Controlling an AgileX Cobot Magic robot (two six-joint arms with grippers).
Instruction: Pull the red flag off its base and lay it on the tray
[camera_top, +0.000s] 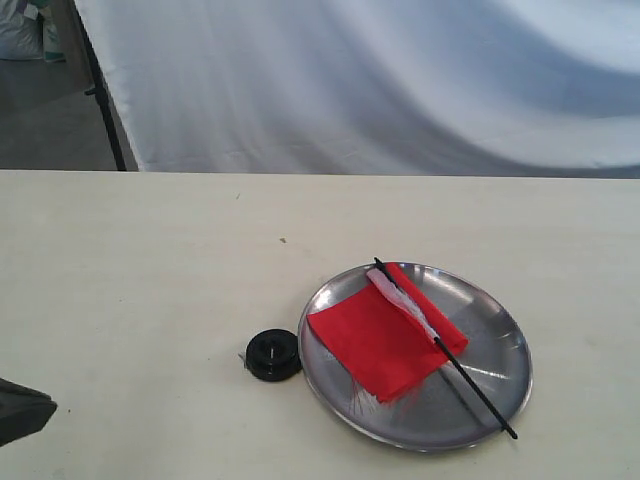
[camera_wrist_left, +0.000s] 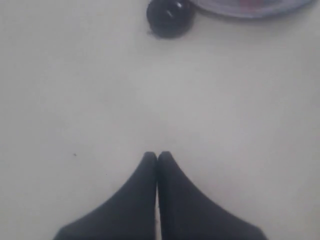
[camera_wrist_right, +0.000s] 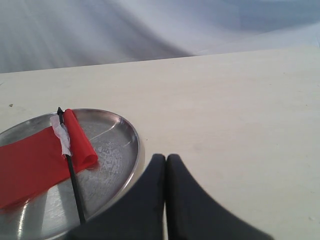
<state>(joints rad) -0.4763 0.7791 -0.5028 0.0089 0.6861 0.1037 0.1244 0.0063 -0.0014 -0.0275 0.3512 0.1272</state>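
The red flag lies flat in the steel tray, its black pole running from the far rim to past the near rim, whitish tape along it. The small black base sits on the table just left of the tray, with no pole in it. My left gripper is shut on nothing, well short of the base; only a dark piece of that arm shows at the exterior view's lower left. My right gripper is shut and empty beside the tray, with the flag resting inside.
A white cloth backdrop hangs behind the table's far edge, with a black stand leg at the left. Pale bare tabletop spreads left of the base and behind the tray.
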